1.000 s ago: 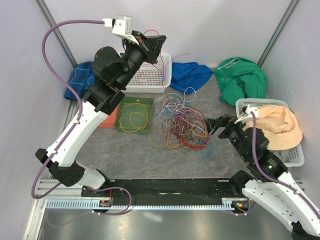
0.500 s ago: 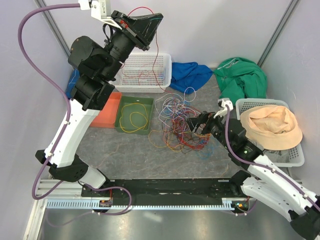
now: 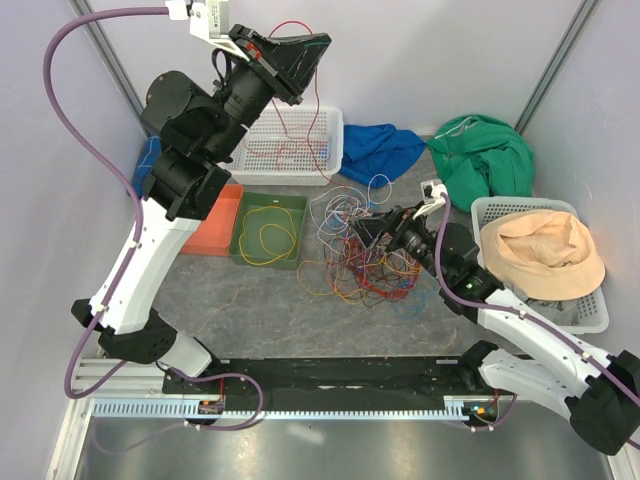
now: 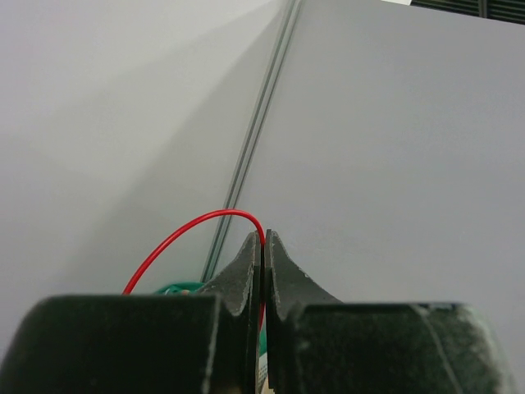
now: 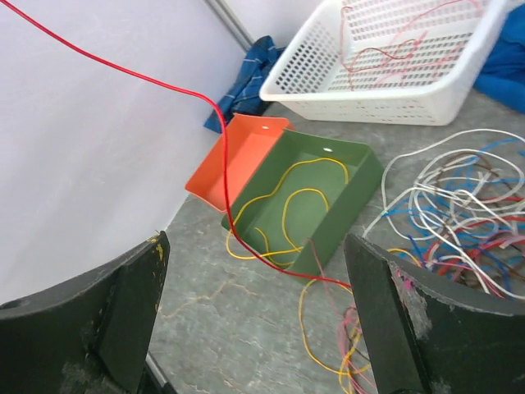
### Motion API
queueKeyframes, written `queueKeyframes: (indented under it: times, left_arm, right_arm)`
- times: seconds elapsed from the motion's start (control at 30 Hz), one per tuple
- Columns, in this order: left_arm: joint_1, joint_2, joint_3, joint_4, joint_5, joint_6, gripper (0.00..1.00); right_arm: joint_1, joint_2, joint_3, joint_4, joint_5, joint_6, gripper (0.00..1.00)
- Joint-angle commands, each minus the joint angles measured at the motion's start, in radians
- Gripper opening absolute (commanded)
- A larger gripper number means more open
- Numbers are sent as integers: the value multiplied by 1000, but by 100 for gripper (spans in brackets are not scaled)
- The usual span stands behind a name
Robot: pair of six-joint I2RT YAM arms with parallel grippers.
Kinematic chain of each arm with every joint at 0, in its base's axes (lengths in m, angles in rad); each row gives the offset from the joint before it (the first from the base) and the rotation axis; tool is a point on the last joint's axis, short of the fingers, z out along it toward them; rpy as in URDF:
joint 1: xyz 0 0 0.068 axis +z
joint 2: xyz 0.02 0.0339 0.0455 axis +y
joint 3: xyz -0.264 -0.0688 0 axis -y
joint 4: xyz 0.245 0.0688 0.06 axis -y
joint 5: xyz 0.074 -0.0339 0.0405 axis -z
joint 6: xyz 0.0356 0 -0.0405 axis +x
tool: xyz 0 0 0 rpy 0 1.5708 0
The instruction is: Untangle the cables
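Observation:
The cables lie in a tangled multicoloured heap at the table's middle, and the heap's edge shows at the right of the right wrist view. My left gripper is raised high at the back, shut on a single red cable pinched between its tips. That red cable hangs down from it to the heap and crosses the right wrist view. My right gripper hovers over the heap's left part, open, with nothing between its fingers.
A green tray holds a yellow cable, with an orange tray beside it. A white basket stands behind. Blue cloth, green cloth and a basket with a peach hat lie right.
My left arm rose with the red cable, then held still. My right gripper has advanced left from the heap's right side to over the heap, staying open.

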Motion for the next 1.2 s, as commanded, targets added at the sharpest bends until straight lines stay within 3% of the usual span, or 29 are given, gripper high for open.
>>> queueKeyframes:
  times: [0.0,0.1,0.2,0.23,0.33,0.4,0.7,1.0,1.17]
  left_arm:
    - [-3,-18,-7,3,25,-34,2]
    - [-3,-24,-21,1,23,-38,2]
    - [-3,-34,-32,3,23,-39,2]
    - [-3,-38,-42,4,23,-39,2]
    - [-3,-69,-93,6,19,-28,2]
    - [-3,-122,-149,15,-3,-18,2]
    - [-3,-359,-773,246,-132,-27,2]
    - [-3,-481,-1148,499,-87,-53,2]
    - [-3,-497,-1227,569,-130,-42,2]
  right_arm:
    - [10,61,48,145,-62,45,95]
    - [17,130,72,184,-94,61,89]
    - [28,202,108,190,-85,62,78]
    - [28,219,117,193,-86,62,57]
    - [28,231,149,189,-65,61,17]
    - [28,201,178,160,-40,41,1]
    - [28,159,470,-150,145,-88,0]
    - [28,294,674,-241,178,-93,0]
    - [28,398,773,-264,182,-102,0]
